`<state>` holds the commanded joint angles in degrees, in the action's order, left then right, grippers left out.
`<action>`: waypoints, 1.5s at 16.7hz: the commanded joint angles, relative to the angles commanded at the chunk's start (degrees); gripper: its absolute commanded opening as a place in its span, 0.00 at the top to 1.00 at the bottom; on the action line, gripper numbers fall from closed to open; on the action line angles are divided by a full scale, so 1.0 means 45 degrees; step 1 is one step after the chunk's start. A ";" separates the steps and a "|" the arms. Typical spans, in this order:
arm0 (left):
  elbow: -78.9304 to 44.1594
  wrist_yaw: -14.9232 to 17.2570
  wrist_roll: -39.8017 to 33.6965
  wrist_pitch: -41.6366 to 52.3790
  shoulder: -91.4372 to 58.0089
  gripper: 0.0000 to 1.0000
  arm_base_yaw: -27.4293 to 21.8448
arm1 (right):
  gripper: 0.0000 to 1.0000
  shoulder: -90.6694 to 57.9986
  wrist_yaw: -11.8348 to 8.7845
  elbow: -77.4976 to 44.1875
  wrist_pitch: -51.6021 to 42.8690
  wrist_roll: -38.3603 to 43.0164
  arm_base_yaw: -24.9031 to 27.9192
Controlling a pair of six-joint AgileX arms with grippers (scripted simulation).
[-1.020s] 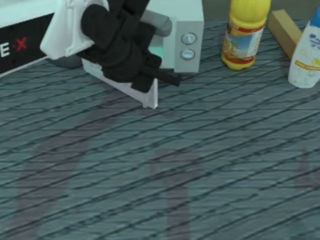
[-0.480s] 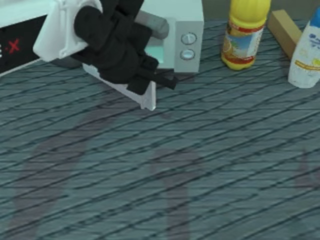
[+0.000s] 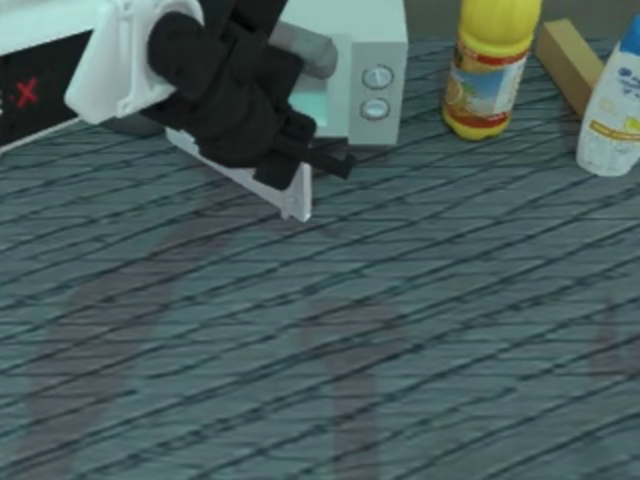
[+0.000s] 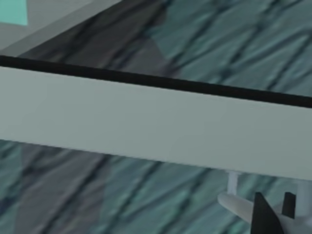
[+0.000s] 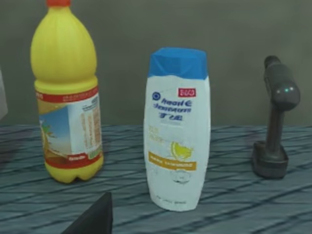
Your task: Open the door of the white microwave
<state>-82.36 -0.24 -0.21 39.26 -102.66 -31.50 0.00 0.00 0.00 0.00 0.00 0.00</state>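
The white microwave [image 3: 375, 50] stands at the table's back, its two silver knobs facing front. Its door [image 3: 292, 198] stands swung out towards the left front, and the pale teal interior [image 3: 315, 105] shows behind it. My left gripper [image 3: 325, 157] sits at the door's free end. In the left wrist view the door [image 4: 146, 122] is a broad white band, and my left gripper [image 4: 275, 214] is shut on the white handle [image 4: 234, 202] below it. My right arm is outside the top view; a dark part of my right gripper [image 5: 95, 222] shows in its wrist view.
A yellow juice bottle [image 3: 490, 65] and a white shampoo bottle [image 3: 612, 110] with a blue cap stand right of the microwave, a wooden block [image 3: 570, 60] between them. A dark grey handheld device [image 5: 275, 122] stands on a base. The white-and-black shape back left is part of my left arm.
Over the last second my left gripper moved a little left and to the front with the handle, swinging the door slightly wider. In the last half second almost nothing shifted.
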 joint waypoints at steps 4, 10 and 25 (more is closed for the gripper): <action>0.0000 0.0000 0.0000 0.0000 0.0000 1.00 0.0000 | 0.00 0.0000 0.0000 0.0000 0.0000 0.0000 0.0000; 0.0000 0.0000 0.0000 0.0000 0.0000 1.00 0.0000 | 0.00 0.0000 0.0000 0.0000 0.0000 0.0000 0.0000; 0.0857 0.0881 0.1509 -0.0089 0.0719 1.00 0.0511 | 0.00 0.0000 0.0000 0.0000 0.0000 0.0000 0.0000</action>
<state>-78.50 3.72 6.58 38.86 -99.42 -29.20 0.00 0.00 0.00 0.00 0.00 0.00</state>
